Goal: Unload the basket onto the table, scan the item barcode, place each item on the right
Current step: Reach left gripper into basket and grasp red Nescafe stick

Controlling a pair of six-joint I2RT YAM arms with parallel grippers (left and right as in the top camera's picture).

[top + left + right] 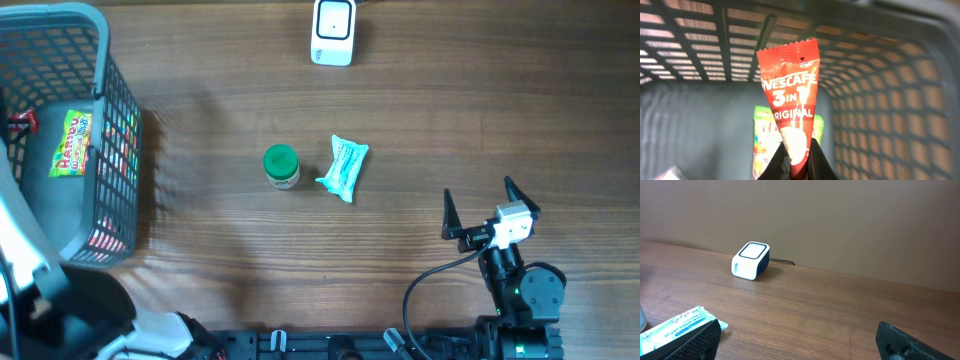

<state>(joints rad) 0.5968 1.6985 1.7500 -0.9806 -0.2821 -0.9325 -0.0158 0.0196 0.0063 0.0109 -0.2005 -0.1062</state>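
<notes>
The left claw [799, 159] is closed tight on the lower end of a red Nescafé 3-in-1 Original coffee sachet [790, 95], which stands upright from the pinch with its crimped top edge uppermost and its printed face towards the wrist camera. Sachet and claw are inside a grey plastic lattice basket [118, 110] at the far left corner of the desk [450, 110]; the basket's grid walls rise behind and to both sides of the sachet. On the basket floor, below and behind the sachet, lies a green and yellow Haribo sweet packet [70, 143]. The sachet is held clear of that packet and the basket floor, and no barcode shows on the face in view. The white left arm [20, 250] reaches into the basket from the near left corner. A small white barcode scanner with a dark window [332, 32] stands at the far edge of the desk, about halfway along it and well apart from the basket. Near the middle of the desk a small jar with a green lid [281, 166] stands upright, and just beside it, not touching, lies a white and teal tissue packet [343, 167]. The right claw [478, 195] is near the near right corner, its jaws spread wide and holding nothing, pointed towards the scanner.
</notes>
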